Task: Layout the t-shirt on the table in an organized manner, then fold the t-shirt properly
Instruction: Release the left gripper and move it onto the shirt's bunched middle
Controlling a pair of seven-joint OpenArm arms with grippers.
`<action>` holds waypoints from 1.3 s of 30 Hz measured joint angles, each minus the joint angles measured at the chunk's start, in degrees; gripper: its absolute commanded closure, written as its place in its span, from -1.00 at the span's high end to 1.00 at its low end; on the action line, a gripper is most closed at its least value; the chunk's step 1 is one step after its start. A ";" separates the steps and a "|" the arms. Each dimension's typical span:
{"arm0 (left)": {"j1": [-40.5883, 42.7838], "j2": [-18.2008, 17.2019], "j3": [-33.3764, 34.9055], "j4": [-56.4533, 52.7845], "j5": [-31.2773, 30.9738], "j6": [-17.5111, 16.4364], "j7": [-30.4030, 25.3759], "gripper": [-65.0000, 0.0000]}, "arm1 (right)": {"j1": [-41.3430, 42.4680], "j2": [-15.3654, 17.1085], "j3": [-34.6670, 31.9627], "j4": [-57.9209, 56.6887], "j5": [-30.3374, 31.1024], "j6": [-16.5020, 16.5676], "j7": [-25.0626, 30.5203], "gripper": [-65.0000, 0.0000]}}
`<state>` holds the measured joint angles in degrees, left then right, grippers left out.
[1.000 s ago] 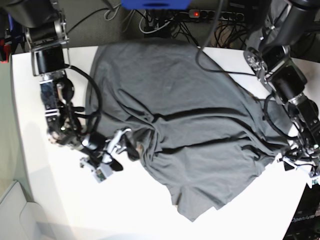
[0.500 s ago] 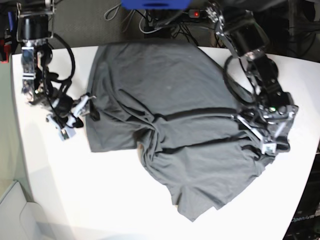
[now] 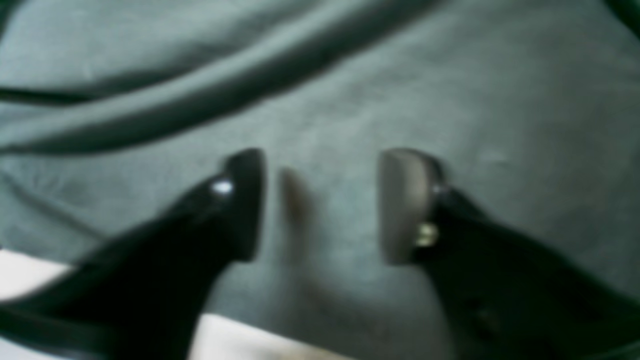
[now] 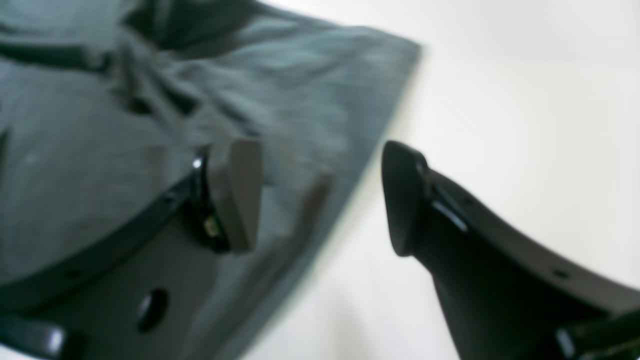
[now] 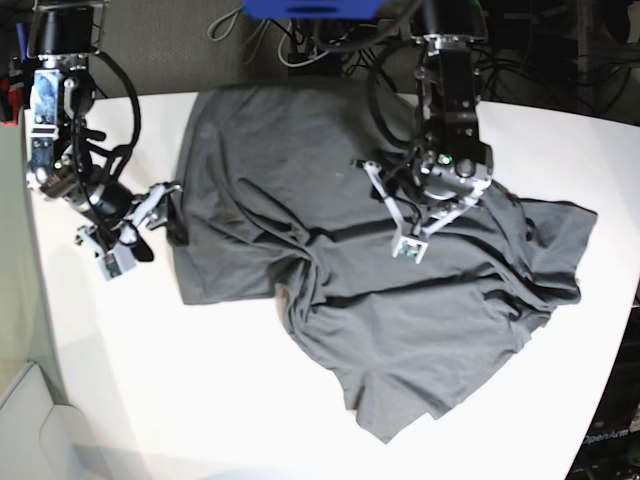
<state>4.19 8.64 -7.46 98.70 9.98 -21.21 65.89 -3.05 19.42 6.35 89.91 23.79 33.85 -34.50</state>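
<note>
Grey cotton t-shirt (image 5: pixel 380 300), one only, lies crumpled across the middle of the white table (image 5: pixel 200 400), not yet flat: deep creases run across the body, one end bunched toward the base view's right, a corner hanging toward the near edge. Step in hand is the laying-out stage; folding has not begun, by my reading.

Two arms, two grippers. Left gripper (image 3: pixel 320 205) hovers over the middle of the shirt, jaws apart with bare cloth showing between them; nothing pinched that the wrist view shows, though it is blurred. In the base view it sits on the upper centre of the cloth (image 5: pixel 425 215). Right gripper (image 4: pixel 320 195) is at the shirt's side edge, fingers spread wide, one finger over cloth and the other over bare table, straddling the hem line; holding nothing. Base view puts it just beside the shirt's edge on that view's left (image 5: pixel 135 235).

Next move likely calls for each gripper to come down and pinch cloth, the right on the edge below it, the left on a fold, then pull apart to flatten the creases. Risk: the left grabbing two layers and dragging the bunch along.
</note>
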 measured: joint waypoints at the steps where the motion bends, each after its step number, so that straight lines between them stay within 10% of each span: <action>1: 0.44 -0.17 1.20 1.01 -0.79 0.09 -0.09 -0.77 | 0.20 0.04 0.31 0.00 -0.33 -0.07 0.00 0.09; 12: 4.17 0.31 16.44 0.72 -10.49 -0.04 -1.40 -0.99 | 0.79 -0.28 0.24 0.15 0.07 0.00 0.04 0.09; 28: 2.19 -4.28 15.39 -6.99 -13.03 -0.26 0.79 -0.99 | 0.63 -0.39 2.32 0.15 -0.42 -0.04 0.00 0.09; 39: 4.68 -13.79 -2.10 -0.13 -9.86 0.22 4.66 -0.99 | 0.85 -2.47 1.79 0.15 -0.17 0.00 -0.04 0.09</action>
<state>8.86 -5.15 -9.56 98.56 0.12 -20.99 70.54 -2.20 16.95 8.14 90.06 23.62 33.85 -34.54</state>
